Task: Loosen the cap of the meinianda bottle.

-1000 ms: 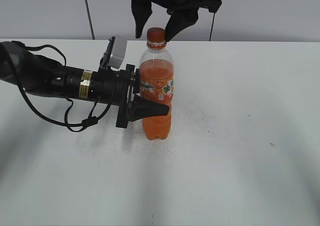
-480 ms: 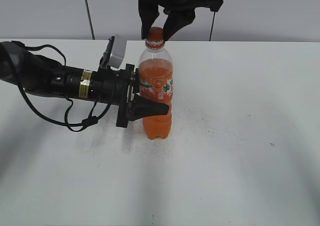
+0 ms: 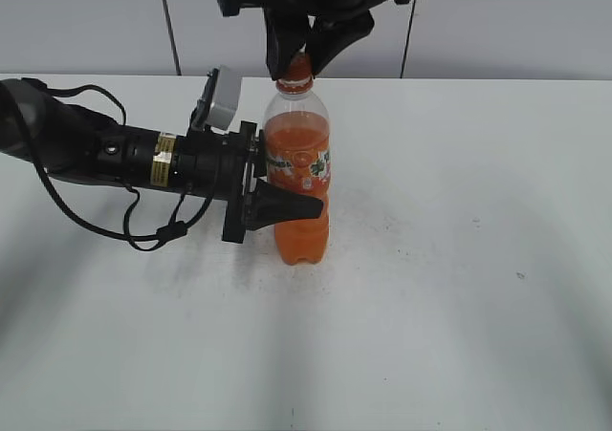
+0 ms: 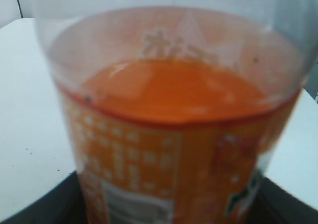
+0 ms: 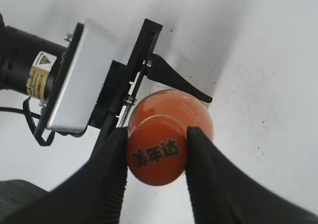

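The meinianda bottle [image 3: 298,178] stands upright on the white table, orange liquid inside and a label band at mid-body. My left gripper [image 3: 282,204] lies on its side from the left and is shut on the bottle's body; the bottle fills the left wrist view [image 4: 174,134]. The orange cap [image 3: 299,67] tops the bottle. My right gripper [image 3: 300,63] comes down from above, its two black fingers shut on the cap. In the right wrist view the cap [image 5: 158,154] shows dark characters on top, pinched between the fingers of the right gripper [image 5: 156,152].
The left arm with its cables [image 3: 105,154] stretches across the table's left side. The white table [image 3: 459,259] extends to the right and front of the bottle. A grey wall stands behind.
My right gripper has turned a little at the cap and its fingers have closed from open onto it. The bottle and the left gripper have not moved.
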Robot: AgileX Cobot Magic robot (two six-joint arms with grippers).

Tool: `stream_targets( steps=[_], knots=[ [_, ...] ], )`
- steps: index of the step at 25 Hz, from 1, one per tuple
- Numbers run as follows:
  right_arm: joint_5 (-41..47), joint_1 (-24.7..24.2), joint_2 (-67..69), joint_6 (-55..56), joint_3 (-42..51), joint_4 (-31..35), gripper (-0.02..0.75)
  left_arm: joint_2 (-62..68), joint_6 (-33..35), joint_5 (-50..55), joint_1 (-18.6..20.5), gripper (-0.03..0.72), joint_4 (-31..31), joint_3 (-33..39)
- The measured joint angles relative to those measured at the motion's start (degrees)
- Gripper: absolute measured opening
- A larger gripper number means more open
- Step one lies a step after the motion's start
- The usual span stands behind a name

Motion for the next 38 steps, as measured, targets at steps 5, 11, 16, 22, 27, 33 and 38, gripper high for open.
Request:
stream_targets(
  steps=[5, 11, 16, 22, 27, 33, 38],
  knots=[
    [-0.1, 0.0, 0.0, -14.2, 0.0, 0.3, 0.272, 0.0, 0.2, 0.0, 0.0, 0.428, 0.0, 0.0],
    [-0.1, 0.0, 0.0, -28.8, 0.0, 0.2, 0.272, 0.0, 0.2, 0.0, 0.0, 0.428, 0.0, 0.0],
    [-0.1, 0.0, 0.0, -41.3, -0.1, -0.1, 0.272, 0.0, 0.2, 0.0, 0.0, 0.428, 0.0, 0.0],
    [-0.1, -0.5, 0.0, -53.3, -0.1, 0.2, 0.272, 0.0, 0.2, 0.0, 0.0, 0.428, 0.4, 0.0],
    [-0.1, -1.8, 0.0, -56.6, -0.1, 1.2, 0.272, 0.0, -0.3, 0.5, 0.0, 0.428, 0.4, -0.1],
    [-0.1, -1.9, 0.0, -64.2, -0.1, 4.0, 0.272, 0.0, -0.2, 0.1, 0.1, 0.428, 1.7, -0.4],
    [-0.1, -2.0, 0.0, -74.0, -0.1, 4.6, 0.272, 0.0, -0.2, 0.0, 0.1, 0.429, 1.9, -0.4]
  ],
)
